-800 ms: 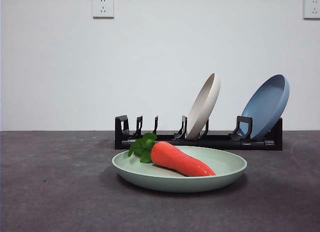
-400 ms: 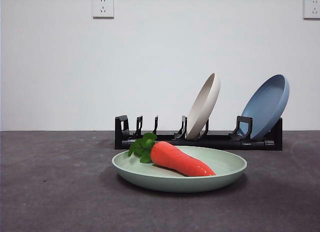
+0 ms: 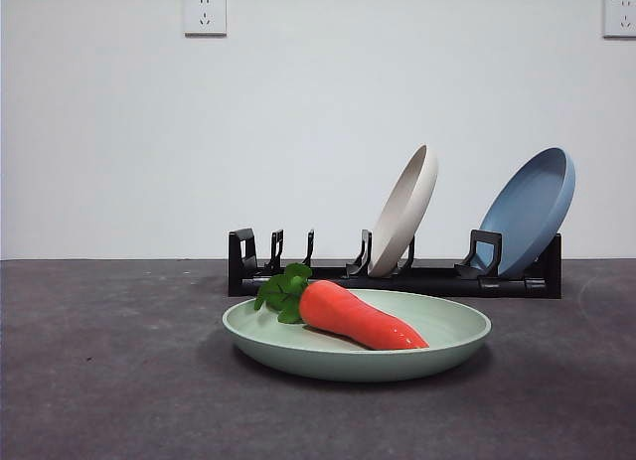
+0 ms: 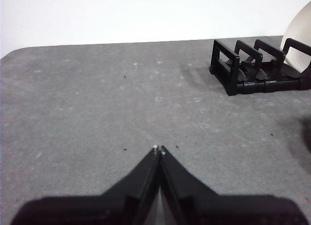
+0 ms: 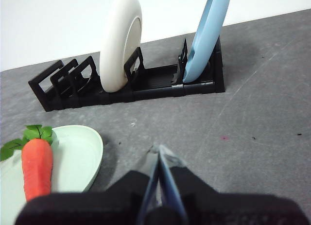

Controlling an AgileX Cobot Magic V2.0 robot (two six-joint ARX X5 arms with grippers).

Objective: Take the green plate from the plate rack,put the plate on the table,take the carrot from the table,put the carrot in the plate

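The green plate [image 3: 437,336] lies flat on the table [image 3: 109,381] in front of the plate rack [image 3: 397,276]. The carrot [image 3: 360,318] lies in the plate, its leaves toward the rack's empty end. In the right wrist view the plate [image 5: 73,154] and carrot [image 5: 37,167] show beside my right gripper [image 5: 158,149], which is shut and empty, off the plate's rim. My left gripper [image 4: 158,149] is shut and empty over bare table, apart from the rack's empty end [image 4: 243,69]. No arm shows in the front view.
A beige plate [image 3: 404,210] and a blue plate [image 3: 529,212] stand tilted in the rack's slots; both also show in the right wrist view, beige [image 5: 121,40] and blue [image 5: 209,30]. A white wall with two sockets stands behind.
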